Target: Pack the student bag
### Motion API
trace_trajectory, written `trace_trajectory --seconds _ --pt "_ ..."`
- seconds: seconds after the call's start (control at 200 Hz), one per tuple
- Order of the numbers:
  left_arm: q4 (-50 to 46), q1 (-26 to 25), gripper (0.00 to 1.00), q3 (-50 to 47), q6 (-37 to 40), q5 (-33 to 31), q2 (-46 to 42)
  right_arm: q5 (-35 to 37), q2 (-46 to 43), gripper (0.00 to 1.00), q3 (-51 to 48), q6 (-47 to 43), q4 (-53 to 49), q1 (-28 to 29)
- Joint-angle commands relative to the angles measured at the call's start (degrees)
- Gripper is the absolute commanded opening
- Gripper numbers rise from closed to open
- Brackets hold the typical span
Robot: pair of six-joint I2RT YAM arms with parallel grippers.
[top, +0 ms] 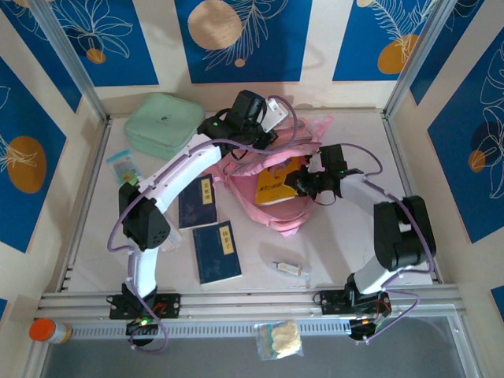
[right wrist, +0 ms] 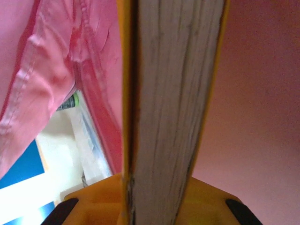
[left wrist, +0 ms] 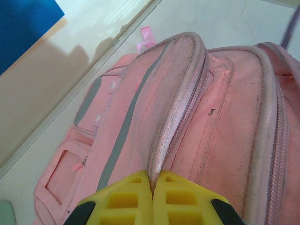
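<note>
The pink student bag point(top: 277, 217) lies in the middle of the table, its opening towards the right arm. My left gripper point(top: 253, 143) is over the bag's top. In the left wrist view the left gripper point(left wrist: 153, 176) is shut on a raised fold of the student bag point(left wrist: 225, 117) along its zip edge. My right gripper point(top: 305, 183) is shut on a yellow-covered book point(top: 276, 184) that sits partly inside the opening. The right wrist view has the right gripper point(right wrist: 159, 183) clamped on the book point(right wrist: 171, 93) edge-on, with the bag's pink lining point(right wrist: 253, 93) around it.
Two dark blue books point(top: 197, 201) point(top: 216, 250) lie left of the bag. A mint-green zip case point(top: 161, 122) sits at the back left, with a small packet point(top: 122, 165) near it. A small tube point(top: 288, 268) lies near the front. An orange-capped bottle point(top: 47, 331) and a snack bag point(top: 279, 339) rest beyond the front rail.
</note>
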Motion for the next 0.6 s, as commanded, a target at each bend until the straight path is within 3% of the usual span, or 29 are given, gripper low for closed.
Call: trace_trajectory --seconds 0.0,0.125,0.21,0.325,0.4,0.54,0.595 --pt "4.5 0.4 0.00 2.6 -0.8 1.1 -0.9 0.4 4.5 0.05 5.6 -1.2 8.2 1.1" --pt "4.0 0.4 0.00 2.4 -0.4 0.4 -1.0 -0.3 10.9 0.11 9.2 -3.2 8.4 0.2" --pt "3.6 0.5 0.00 1.9 0.1 0.0 -1.3 -1.5 14.0 0.26 11.9 -4.6 5.3 -0.9" --pt "3.5 0.5 0.00 0.8 0.8 -1.3 -1.9 0.0 11.2 0.40 11.9 -6.9 -0.2 -0.6" --pt "5.1 0.5 0.00 -1.1 0.7 -1.9 -2.5 5.0 7.2 0.48 10.4 -7.4 -5.2 -0.5" --pt "5.7 0.5 0.00 -2.5 0.1 -0.9 -3.0 13.7 -0.1 0.51 6.3 -7.5 -15.4 -0.7" --pt "5.7 0.6 0.00 -2.6 0.1 -0.3 -2.8 13.7 -2.0 0.44 4.5 -7.0 -17.4 -1.2"
